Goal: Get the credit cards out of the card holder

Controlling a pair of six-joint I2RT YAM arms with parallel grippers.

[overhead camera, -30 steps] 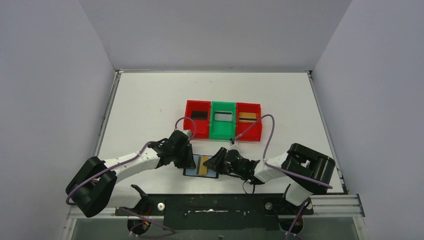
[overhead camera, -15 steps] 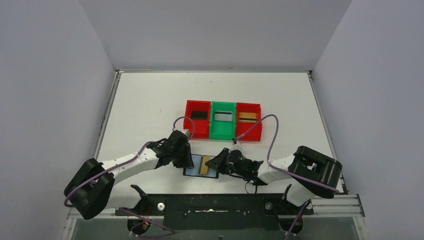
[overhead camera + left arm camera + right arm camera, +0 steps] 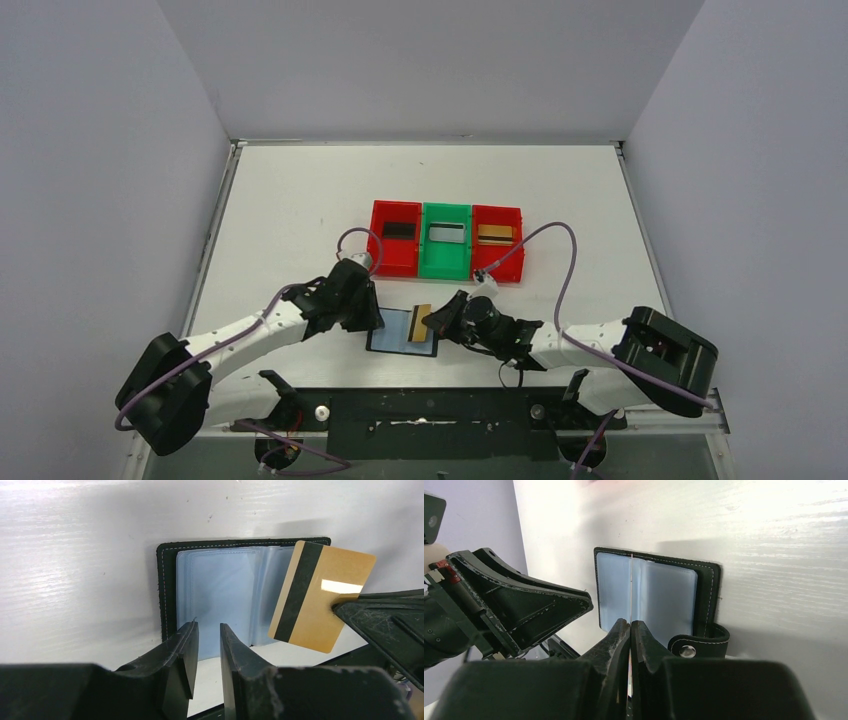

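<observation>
The right claw (image 3: 630,623) pinches the gold card (image 3: 322,597); best lift it clear of the wallet (image 3: 167,590) at the table (image 3: 300,200)'s near edge, with the slightly spread left claw (image 3: 206,628) steadying.

Right wrist view: credit card (image 3: 630,587) shows edge-on only, a thin line above the right fingers (image 3: 618,636); its faces are unreadable. Left wrist view: near edge of card holder (image 3: 220,585) is hidden behind left fingers (image 3: 186,650). Top view: contents of trays (image 3: 446,268) are too small to identify.
</observation>
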